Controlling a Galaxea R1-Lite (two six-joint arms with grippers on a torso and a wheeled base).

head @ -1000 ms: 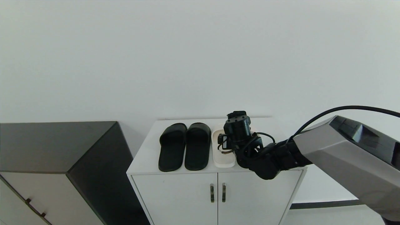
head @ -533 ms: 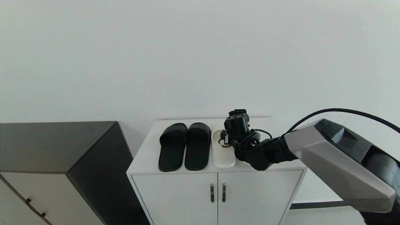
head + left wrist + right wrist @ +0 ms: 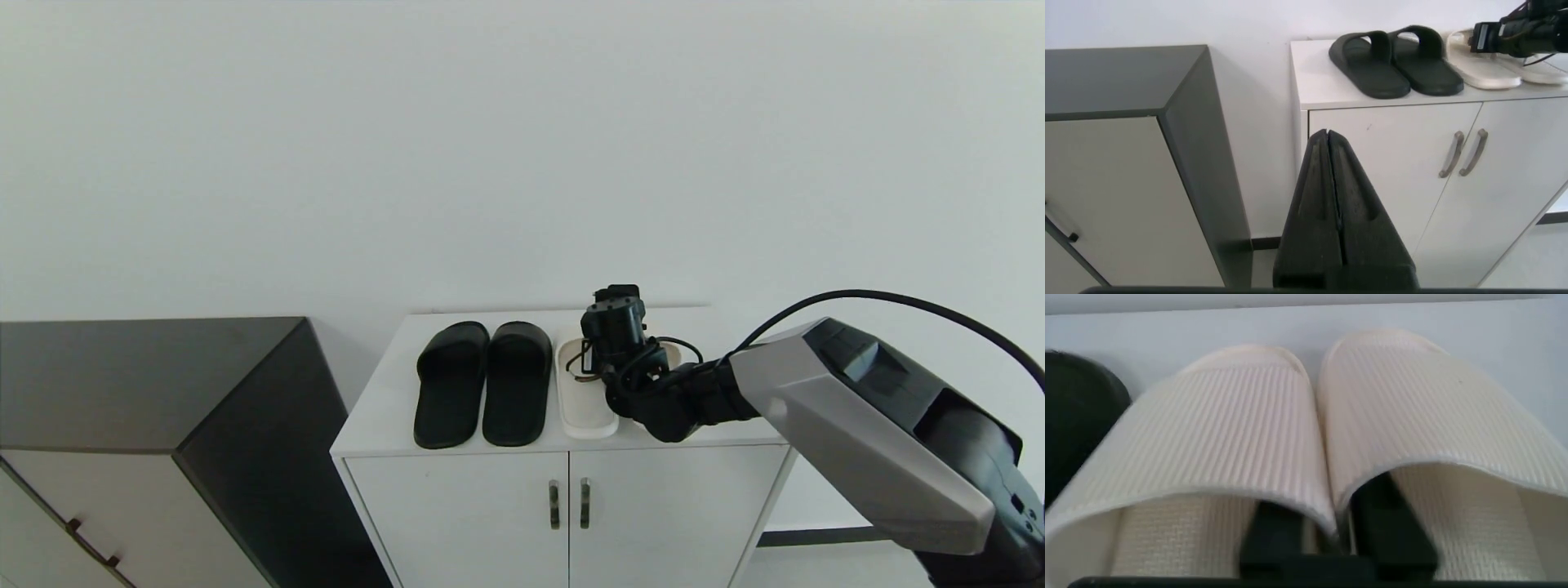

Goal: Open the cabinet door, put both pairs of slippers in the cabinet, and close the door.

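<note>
While the right gripper (image 3: 1329, 527) is closing inside both cream slippers (image 3: 1208, 416), black pair (image 3: 516, 384) at 9 o'clock, a loose pinch could drop one.

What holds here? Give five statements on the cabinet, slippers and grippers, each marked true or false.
1. Both cabinet doors are shut. True.
2. The black slippers lie inside the cabinet. False: they lie on the cabinet top.
3. The right gripper is at the cream slippers. True.
4. The left gripper is open. False: it is shut and holds nothing.
5. The cream slippers lie to the robot's left of the black pair. False: they lie to its right.
</note>
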